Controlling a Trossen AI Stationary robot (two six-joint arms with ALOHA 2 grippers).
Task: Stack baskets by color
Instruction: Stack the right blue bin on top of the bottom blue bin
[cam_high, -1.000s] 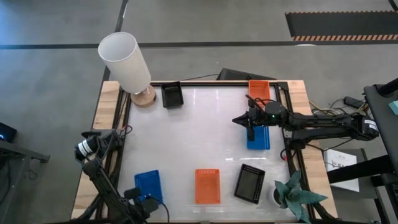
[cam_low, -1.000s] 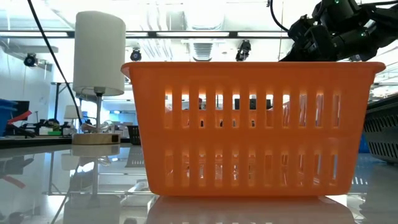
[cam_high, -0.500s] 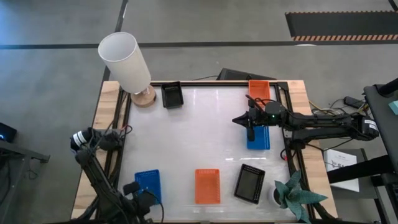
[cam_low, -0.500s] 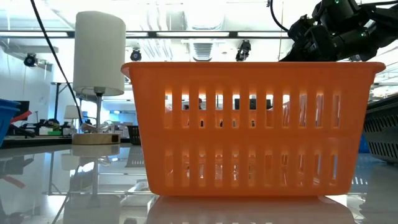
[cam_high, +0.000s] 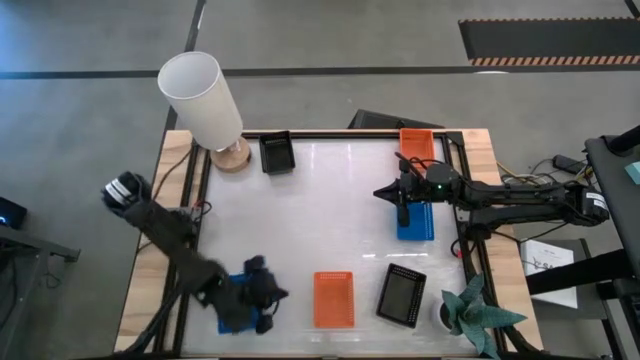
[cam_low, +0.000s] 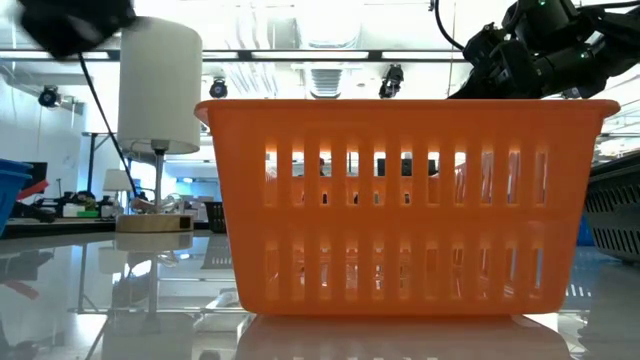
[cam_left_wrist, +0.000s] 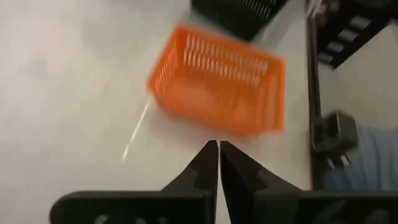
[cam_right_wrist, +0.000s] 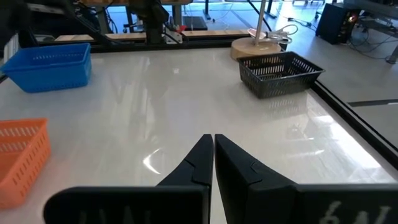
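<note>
Reaching over the front-left part of the table (cam_high: 300, 240), the left gripper (cam_high: 262, 298) hangs above the blue basket at seven o'clock (cam_high: 236, 292), its fingers (cam_left_wrist: 210, 163) pressed together and holding nothing; its wrist view looks past them to the orange basket at six o'clock (cam_high: 334, 298), lying just beyond the tips, with a black basket (cam_high: 402, 294) further on at five o'clock. The right gripper (cam_high: 403, 206) waits at three o'clock over a second blue basket (cam_high: 417, 222), jaws likewise shut and empty. A second orange basket (cam_high: 417, 144) sits at one o'clock and another black basket (cam_high: 277, 152) at eleven, beside the wooden foot of the tall white lampshade (cam_high: 203, 98). No pile looks finished from above, though whether any basket already hides one nested inside cannot be told. The risk lies in the closed jaws: brought down as they stand, they would likely shove a light mesh basket across the glossy top rather than grip its wall, perhaps knocking the orange one into its black neighbour or toward the table's near edge. Opening too late could catch a fingertip in the perforations. A swing toward eleven o'clock could clip the lampshade, and the plant (cam_high: 478, 316) at the five o'clock corner crowds the black basket there.
</note>
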